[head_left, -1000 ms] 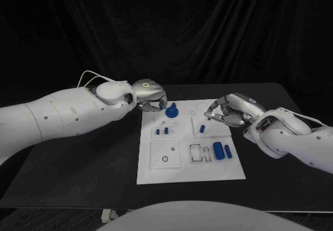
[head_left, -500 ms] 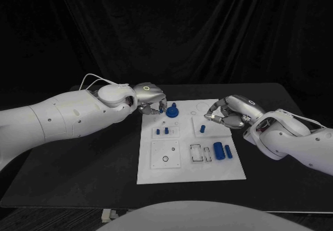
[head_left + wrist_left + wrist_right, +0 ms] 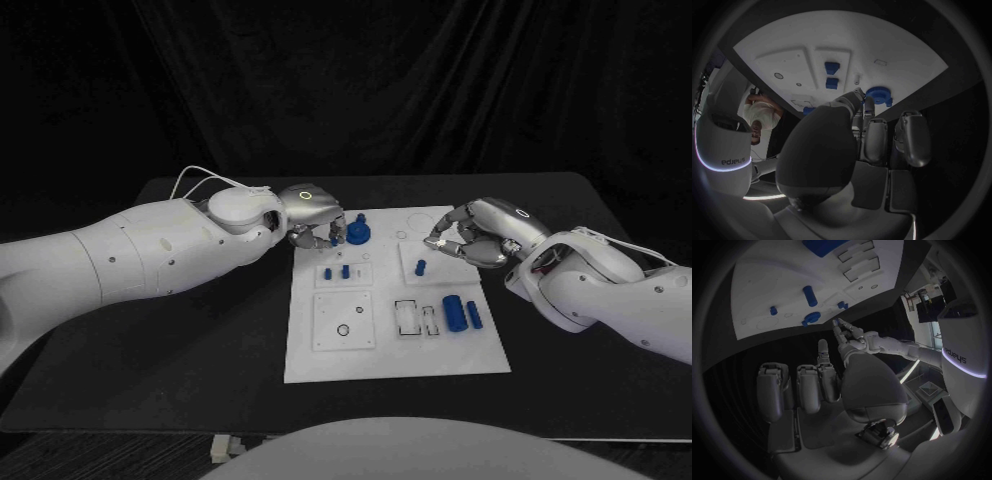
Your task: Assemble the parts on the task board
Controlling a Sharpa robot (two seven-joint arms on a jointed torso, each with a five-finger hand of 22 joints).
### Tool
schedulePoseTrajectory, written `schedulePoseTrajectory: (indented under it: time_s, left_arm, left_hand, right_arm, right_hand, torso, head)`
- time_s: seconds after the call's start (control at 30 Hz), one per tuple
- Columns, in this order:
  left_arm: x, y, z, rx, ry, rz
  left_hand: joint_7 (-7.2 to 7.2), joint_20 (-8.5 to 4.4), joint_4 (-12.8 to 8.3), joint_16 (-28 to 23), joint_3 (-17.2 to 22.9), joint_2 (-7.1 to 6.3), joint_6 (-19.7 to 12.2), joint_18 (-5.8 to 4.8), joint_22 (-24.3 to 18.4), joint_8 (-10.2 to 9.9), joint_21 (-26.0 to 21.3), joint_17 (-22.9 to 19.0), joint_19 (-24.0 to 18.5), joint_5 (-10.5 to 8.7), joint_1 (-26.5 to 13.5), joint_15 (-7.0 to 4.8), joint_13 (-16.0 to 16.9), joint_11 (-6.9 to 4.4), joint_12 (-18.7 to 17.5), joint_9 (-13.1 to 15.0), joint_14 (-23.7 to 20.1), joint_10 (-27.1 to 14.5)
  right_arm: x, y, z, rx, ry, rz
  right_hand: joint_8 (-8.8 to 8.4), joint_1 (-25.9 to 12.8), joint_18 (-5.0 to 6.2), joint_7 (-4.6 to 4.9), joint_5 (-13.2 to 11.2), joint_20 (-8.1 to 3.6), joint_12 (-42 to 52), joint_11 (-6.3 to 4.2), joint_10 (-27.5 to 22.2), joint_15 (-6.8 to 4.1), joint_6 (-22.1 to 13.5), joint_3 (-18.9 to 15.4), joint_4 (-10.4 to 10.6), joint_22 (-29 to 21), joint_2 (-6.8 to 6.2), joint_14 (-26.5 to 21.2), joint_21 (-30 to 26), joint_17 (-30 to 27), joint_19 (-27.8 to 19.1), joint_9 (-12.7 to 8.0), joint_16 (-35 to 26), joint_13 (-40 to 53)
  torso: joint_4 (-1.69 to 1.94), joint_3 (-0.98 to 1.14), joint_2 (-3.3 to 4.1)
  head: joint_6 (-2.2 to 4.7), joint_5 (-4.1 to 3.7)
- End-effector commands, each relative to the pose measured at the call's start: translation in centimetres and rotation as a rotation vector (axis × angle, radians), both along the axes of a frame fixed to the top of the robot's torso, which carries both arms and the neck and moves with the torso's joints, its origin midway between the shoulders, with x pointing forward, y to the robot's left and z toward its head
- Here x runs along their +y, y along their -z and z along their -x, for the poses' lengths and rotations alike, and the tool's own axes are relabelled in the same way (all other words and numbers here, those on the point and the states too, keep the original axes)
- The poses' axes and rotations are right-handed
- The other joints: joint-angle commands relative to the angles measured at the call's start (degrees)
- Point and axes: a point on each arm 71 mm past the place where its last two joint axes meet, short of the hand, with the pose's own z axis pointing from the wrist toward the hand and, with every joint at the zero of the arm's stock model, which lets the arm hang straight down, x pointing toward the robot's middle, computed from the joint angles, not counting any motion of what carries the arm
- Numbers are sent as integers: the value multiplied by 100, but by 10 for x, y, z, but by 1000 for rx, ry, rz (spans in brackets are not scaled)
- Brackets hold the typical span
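The white task board (image 3: pixel 433 350) lies mid-table. A blue gear with an upright peg (image 3: pixel 358 233) stands at its far edge. My left hand (image 3: pixel 310 213) hovers over the board's far left corner, fingers curled, one fingertip (image 3: pixel 857 96) right beside the gear (image 3: pixel 877 94); whether it grips the gear is unclear. Two small blue pegs (image 3: pixel 336 271) and a single peg (image 3: pixel 420 267) stand mid-board, and two blue cylinders (image 3: pixel 462 311) lie to the right. My right hand (image 3: pixel 476 238) hangs over the far right edge with fingers curled and nothing seen in them.
Small rings and outlined slots (image 3: pixel 415 318) mark the board's near half. The black table (image 3: pixel 173 340) spreads wide on both sides and ends in front and behind. In the right wrist view the board (image 3: pixel 773 280) and my left hand (image 3: pixel 851 337) show.
My left arm and hand have moved down a little and toward the board's near side. The right hand has hardly moved.
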Motion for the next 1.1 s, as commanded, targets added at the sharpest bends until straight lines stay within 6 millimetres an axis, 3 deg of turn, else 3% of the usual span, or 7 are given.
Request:
schedulePoseTrajectory:
  time_s: [0.03, 0.43, 1.1]
  left_arm:
    - [-3, 5, 1, 16, 2, -5]
    - [-4, 19, 1, 37, -4, -14]
    - [-10, 21, 1, 43, 3, -16]
  left_hand:
    - [-7, -13, 0, -41, 48, -21, -35, 105, 959, -19, -14, -15, -31, 33, 8, -19, 6, 8, -31, -2, -13, 35]
    - [2, -10, -18, -50, 62, -35, -62, 104, 960, -40, -20, -30, -32, 62, 29, -13, 7, 21, -35, -6, -21, 50]
    - [5, -7, -24, -83, 78, -36, -85, 113, 949, -57, -69, -90, -50, 84, 35, -5, -1, 32, -60, -9, -43, 26]
  right_arm:
    - [0, 2, 0, 7, 10, 4]
    - [-3, 2, 1, 8, 14, 5]
    - [-2, 3, 1, 20, 15, 11]
  right_hand:
    - [-29, 72, 16, 9, 18, -28, -31, -25, 64, -26, -9, -7, -36, 1369, -7, 448, -29, 708, 433, -8, -19, 226]
    - [-28, 79, 15, 9, 20, -28, -33, -25, 63, -26, -7, -5, -37, 1370, -5, 447, -27, 707, 434, -8, -20, 223]
    - [-26, 86, 17, 9, 19, -27, -41, -24, 59, -26, 1, -2, -33, 1368, -1, 446, -32, 701, 431, -8, -23, 216]
  torso:
    - [1, 1, 1]
    - [1, 1, 1]
    - [1, 1, 2]
  head:
    - [0, 27]
    - [0, 5]
    - [0, -4]
